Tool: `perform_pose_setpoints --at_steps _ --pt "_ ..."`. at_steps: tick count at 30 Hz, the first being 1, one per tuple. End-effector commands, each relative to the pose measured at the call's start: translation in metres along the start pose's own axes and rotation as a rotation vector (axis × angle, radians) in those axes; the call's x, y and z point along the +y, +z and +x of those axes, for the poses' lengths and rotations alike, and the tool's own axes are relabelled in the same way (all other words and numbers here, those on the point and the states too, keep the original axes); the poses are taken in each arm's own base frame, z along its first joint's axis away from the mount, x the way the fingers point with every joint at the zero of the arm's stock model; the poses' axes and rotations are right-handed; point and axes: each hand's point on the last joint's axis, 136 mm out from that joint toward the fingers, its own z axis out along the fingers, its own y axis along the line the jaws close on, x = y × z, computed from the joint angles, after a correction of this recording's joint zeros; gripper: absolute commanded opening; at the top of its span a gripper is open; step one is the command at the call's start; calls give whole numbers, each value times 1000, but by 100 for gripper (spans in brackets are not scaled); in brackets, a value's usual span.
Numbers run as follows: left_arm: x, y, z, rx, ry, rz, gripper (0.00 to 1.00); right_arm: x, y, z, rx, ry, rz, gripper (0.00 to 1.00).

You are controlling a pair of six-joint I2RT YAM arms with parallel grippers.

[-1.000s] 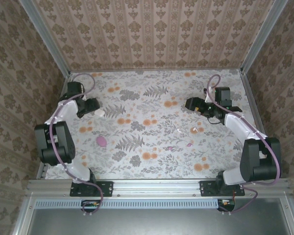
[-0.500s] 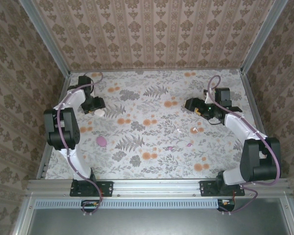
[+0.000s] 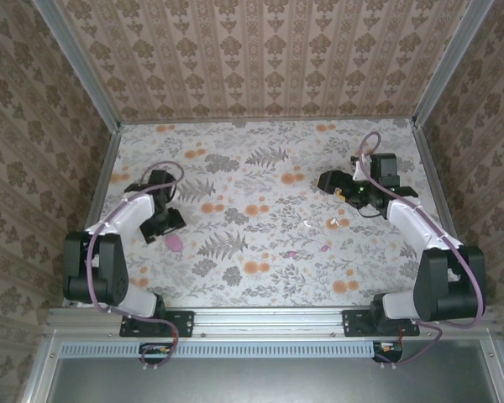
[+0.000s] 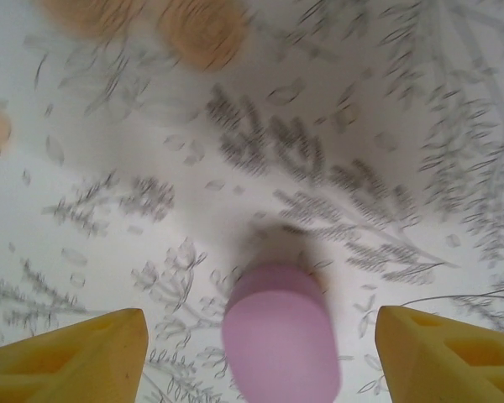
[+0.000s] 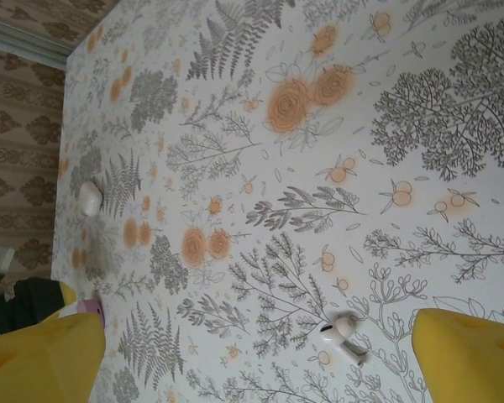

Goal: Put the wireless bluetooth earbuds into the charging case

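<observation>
The left tool (image 3: pixel 162 228) hangs low over the floral-printed surface (image 3: pixel 244 147), in its left half and close to the left edge. Its two yellow fingers (image 4: pixel 84 353) stand wide apart and clamp nothing. In the left wrist view the pink charging case (image 4: pixel 277 336), a smooth rounded oval, lies on the surface between the two fingertips. There is bare surface on either side of it, so neither finger touches it. From above, the case (image 3: pixel 175 242) sits just beside the tool on its near side, some way in from the near edge. The left wrist picture is blurred, so the seam of the case cannot be made out. The right tool (image 3: pixel 326 180) is in the right half of the surface, toward the far right corner, and its yellow fingers (image 5: pixel 42 361) are also spread wide with nothing between them. A white earbud (image 5: pixel 340 329) with a short stem lies on the print ahead of that tool, between the lines of the two fingers. From above, this white earbud (image 3: pixel 332 223) rests right of centre, and a pale pink earbud (image 3: pixel 325 247) lies near it toward the near edge. Both are well apart from the case. In the right wrist view a small white rounded object (image 5: pixel 89 197) sits over by the left edge; I cannot tell what it is.
</observation>
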Motion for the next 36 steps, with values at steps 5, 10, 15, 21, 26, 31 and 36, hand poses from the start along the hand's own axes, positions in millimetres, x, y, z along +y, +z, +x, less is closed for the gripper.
perform_pose_setpoints --at_steps 5,10,15,21,26,31,36 --pt "3 14 25 33 -181 26 71 3 9 0 39 43 -15 97" --pt "-7 22 25 24 -213 92 68 0 10 2 40 48 -5 98" --pt "-15 25 22 26 -235 123 65 -1 12 6 56 56 -4 98" --pt "-9 29 26 32 -237 95 56 -2 12 7 56 51 2 99" --pt "-8 29 28 35 -233 101 52 -3 12 7 58 52 3 99" --pt "-9 29 31 42 -225 105 41 -3 12 8 57 52 4 100" --pt "-29 14 28 33 -207 204 28 -2 10 7 54 56 4 100"
